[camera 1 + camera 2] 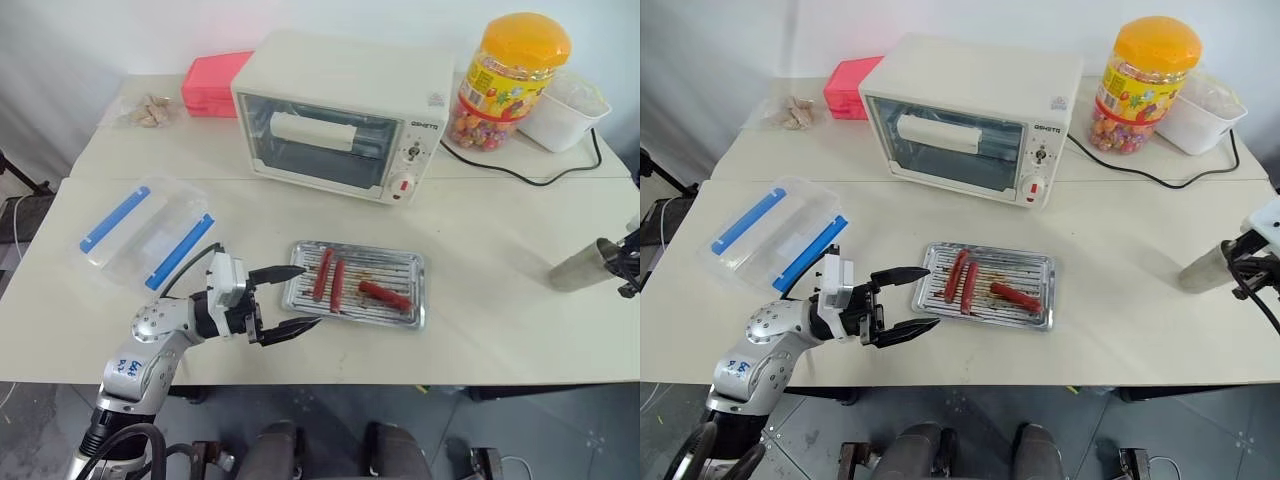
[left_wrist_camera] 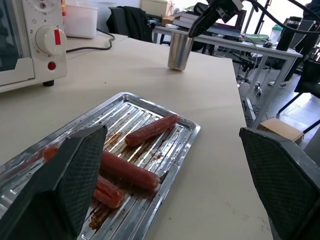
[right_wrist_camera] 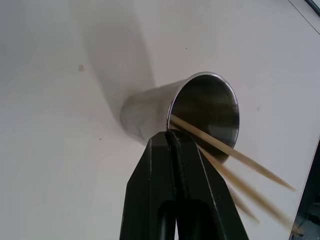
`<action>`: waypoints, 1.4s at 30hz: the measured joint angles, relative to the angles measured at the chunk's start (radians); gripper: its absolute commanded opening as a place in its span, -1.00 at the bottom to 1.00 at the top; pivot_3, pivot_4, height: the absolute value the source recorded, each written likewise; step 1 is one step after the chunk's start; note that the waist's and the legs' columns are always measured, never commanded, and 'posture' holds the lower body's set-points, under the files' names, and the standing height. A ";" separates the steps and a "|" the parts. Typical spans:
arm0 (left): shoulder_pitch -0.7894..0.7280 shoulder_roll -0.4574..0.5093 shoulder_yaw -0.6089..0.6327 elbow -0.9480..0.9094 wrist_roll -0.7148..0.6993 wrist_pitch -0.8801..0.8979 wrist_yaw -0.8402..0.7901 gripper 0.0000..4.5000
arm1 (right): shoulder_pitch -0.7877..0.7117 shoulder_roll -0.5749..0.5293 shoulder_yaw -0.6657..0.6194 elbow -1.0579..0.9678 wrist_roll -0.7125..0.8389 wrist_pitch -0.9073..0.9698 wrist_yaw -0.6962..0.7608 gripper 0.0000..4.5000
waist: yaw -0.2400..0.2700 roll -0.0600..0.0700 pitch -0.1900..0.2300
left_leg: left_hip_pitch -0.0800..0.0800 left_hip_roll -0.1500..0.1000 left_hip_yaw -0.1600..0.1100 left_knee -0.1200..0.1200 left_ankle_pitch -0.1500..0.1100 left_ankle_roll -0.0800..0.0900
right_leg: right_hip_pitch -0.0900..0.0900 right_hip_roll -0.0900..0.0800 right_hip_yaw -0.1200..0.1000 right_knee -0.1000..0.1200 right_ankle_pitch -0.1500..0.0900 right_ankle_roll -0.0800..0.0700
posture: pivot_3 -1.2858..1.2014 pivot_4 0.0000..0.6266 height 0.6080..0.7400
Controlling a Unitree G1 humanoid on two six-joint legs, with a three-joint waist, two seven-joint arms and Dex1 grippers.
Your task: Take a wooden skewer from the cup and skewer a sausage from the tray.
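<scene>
Right pincer (image 3: pixel 172 137) clenched at the cup (image 3: pixel 202 117) rim beside a wooden skewer (image 3: pixel 232 155). Sausage (image 1: pixel 385 295) lies far off at nine o'clock, in the tray (image 1: pixel 410 262), pointing four o'clock. Left pincer (image 1: pixel 288 298), spread wide, much nearer.

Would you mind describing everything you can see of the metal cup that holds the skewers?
The cup is a small plain cylinder of grey, shiny metal, open at the top, standing on the white table near its right edge, well to the right of the tray. Several pale wooden skewers lean out over its rim. The right gripper is shut at that rim, where one skewer crosses it. Whether the fingers touch the cup itself I cannot tell.
</scene>
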 measured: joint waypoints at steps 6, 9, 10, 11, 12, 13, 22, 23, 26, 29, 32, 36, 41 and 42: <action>0.000 0.000 0.000 0.011 0.002 -0.019 -0.002 1.00 | 0.006 0.001 0.000 -0.007 0.001 -0.012 0.035 -0.99 | 0.001 0.000 0.000 | 0.000 0.000 0.000 0.000 0.000 0.000 | 0.000 0.000 0.000 0.000 0.000 0.000 | 0.03 -0.52 1.00; 0.005 0.000 0.000 0.026 0.003 -0.028 -0.003 1.00 | 0.009 0.012 0.000 -0.041 0.007 -0.009 0.047 -0.99 | 0.000 0.000 0.000 | 0.000 0.000 0.000 0.000 0.000 0.000 | 0.000 0.000 0.000 0.000 0.000 0.000 | 0.03 -0.52 1.00; 0.007 0.000 0.000 0.029 0.005 -0.030 -0.003 1.00 | 0.011 0.014 0.001 -0.050 0.009 -0.005 0.049 -0.99 | 0.000 0.000 0.000 | 0.000 0.000 0.000 0.000 0.000 0.000 | 0.000 0.000 0.000 0.000 0.000 0.000 | 0.03 -0.52 1.00; 0.009 0.000 0.000 0.031 0.006 -0.032 -0.003 1.00 | 0.014 0.015 0.002 -0.059 0.009 -0.002 0.050 -0.99 | 0.000 0.000 0.000 | 0.000 0.000 0.000 0.000 0.000 0.000 | 0.000 0.000 0.000 0.000 0.000 0.000 | 0.03 -0.52 1.00; 0.011 0.000 0.000 0.032 0.007 -0.035 -0.003 1.00 | 0.016 0.017 0.004 -0.070 0.009 0.002 0.050 -0.99 | 0.000 0.000 0.000 | 0.000 0.000 0.000 0.000 0.000 0.000 | 0.000 0.000 0.000 0.000 0.000 0.000 | 0.03 -0.52 1.00; 0.011 0.000 0.000 0.032 0.007 -0.037 -0.003 1.00 | 0.017 0.021 0.004 -0.079 0.011 0.004 0.051 -0.99 | 0.001 0.000 0.000 | 0.000 0.000 0.000 0.000 0.000 0.000 | 0.000 0.000 0.000 0.000 0.000 0.000 | 0.03 -0.52 1.00; 0.024 0.000 0.003 0.035 0.015 -0.049 -0.003 1.00 | 0.019 0.036 0.005 -0.123 0.014 0.025 0.048 -0.11 | 0.001 0.000 0.000 | 0.000 0.000 0.000 0.000 0.000 0.000 | 0.000 0.000 0.000 0.001 0.000 0.000 | 0.03 -0.52 1.00; 0.024 0.000 0.003 0.035 0.016 -0.050 -0.002 1.00 | 0.019 0.036 0.005 -0.122 0.014 0.015 0.050 0.05 | 0.001 0.000 0.000 | 0.000 0.000 0.000 0.000 0.000 0.000 | 0.000 0.000 0.000 0.001 0.000 0.000 | 0.03 -0.52 1.00; 0.024 0.000 0.003 0.037 0.019 -0.051 -0.002 1.00 | 0.019 0.036 0.003 -0.120 0.014 -0.015 0.065 0.34 | 0.001 0.000 0.000 | 0.000 0.000 0.000 0.000 0.000 0.000 | 0.000 0.000 0.000 0.001 0.000 0.000 | 0.03 -0.52 1.00; 0.024 0.000 0.003 0.039 0.021 -0.053 -0.002 1.00 | 0.025 0.036 -0.025 -0.123 0.016 -0.048 0.101 0.34 | 0.001 0.000 0.000 | 0.000 0.000 0.000 0.000 0.000 0.000 | 0.000 0.000 0.000 0.001 0.000 0.000 | 0.03 -0.52 1.00; 0.022 -0.001 0.003 0.040 0.022 -0.058 -0.002 1.00 | 0.042 0.036 -0.099 -0.124 0.018 -0.077 0.151 0.34 | 0.002 0.000 0.000 | 0.000 0.000 0.000 0.000 0.000 0.000 | 0.000 0.000 0.000 0.001 0.000 0.000 | 0.03 -0.52 1.00; 0.020 -0.004 0.002 0.044 0.024 -0.061 -0.002 1.00 | 0.123 0.030 -0.227 -0.123 -0.001 -0.116 0.253 0.34 | 0.003 0.000 0.000 | 0.000 0.000 0.000 0.000 0.000 0.000 | 0.000 0.000 0.000 0.001 0.000 0.000 | 0.03 -0.52 1.00; 0.014 -0.016 -0.003 0.070 0.027 -0.062 -0.003 1.00 | 0.197 0.012 -0.334 -0.050 -0.062 -0.148 0.342 0.34 | 0.000 0.000 0.000 | 0.000 0.000 0.001 0.000 0.000 0.000 | 0.000 0.000 0.000 0.001 0.000 0.000 | 0.03 -0.52 1.00; 0.012 -0.019 -0.005 0.072 0.029 -0.062 -0.003 1.00 | 0.208 0.011 -0.354 -0.018 -0.069 -0.168 0.365 0.34 | 0.000 0.000 0.000 | 0.000 0.000 0.001 0.000 0.000 0.000 | 0.000 0.000 0.000 0.001 0.000 0.000 | 0.03 -0.52 1.00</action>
